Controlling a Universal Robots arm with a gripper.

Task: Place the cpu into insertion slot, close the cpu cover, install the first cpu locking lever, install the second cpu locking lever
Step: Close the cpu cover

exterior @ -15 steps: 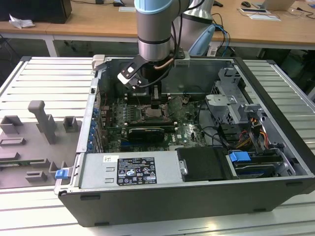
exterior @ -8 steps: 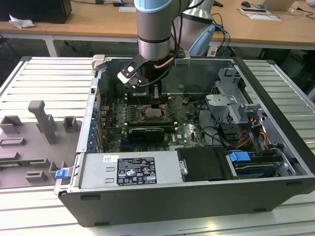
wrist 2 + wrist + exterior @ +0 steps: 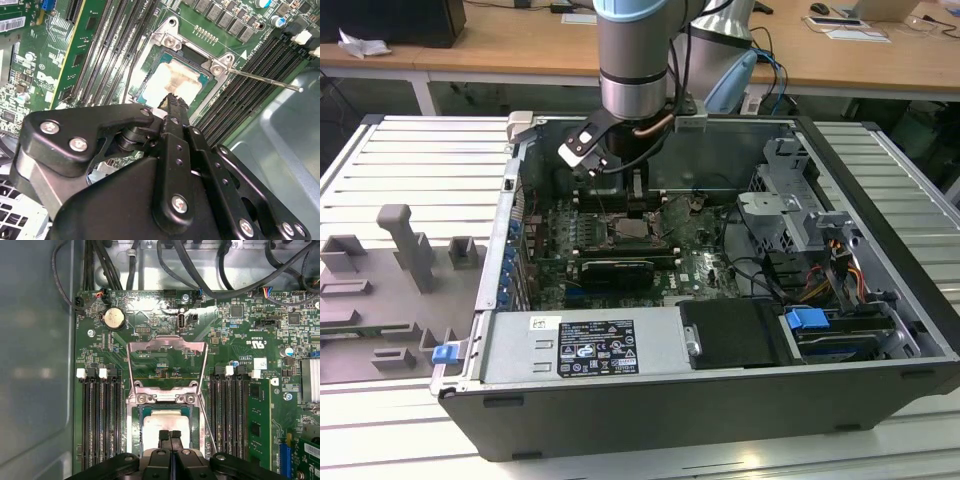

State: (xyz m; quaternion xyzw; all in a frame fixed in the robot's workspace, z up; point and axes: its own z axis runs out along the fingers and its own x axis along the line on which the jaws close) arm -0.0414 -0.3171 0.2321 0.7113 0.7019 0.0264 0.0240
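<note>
Open case (image 3: 720,400) on the slatted surface (image 3: 400,150), arm (image 3: 635,60) reaching down into it. The cpu (image 3: 167,421) sits flat in the slot (image 3: 134,415), pale metal top up, square to the slot rim.

End effector (image 3: 170,434) is clenched: in both wrist views the two fingers are pressed together with nothing between them. The tips are right over the cpu top, near the slot's middle (image 3: 172,100). Cannot tell whether they touch the cpu or hang just above it.

The cover (image 3: 167,344) is not closed. It is swung back on its hinge, off the slot, and green board shows through its cut-out centre. The hinge brackets (image 3: 170,40) sit at the slot edge on that same side.

One lever (image 3: 265,81) is undone, a thin rod angling up and away from the slot corner, not hooked down.

Long black memory slots (image 3: 100,415) run along both sides of the slot, just beside it.
</note>
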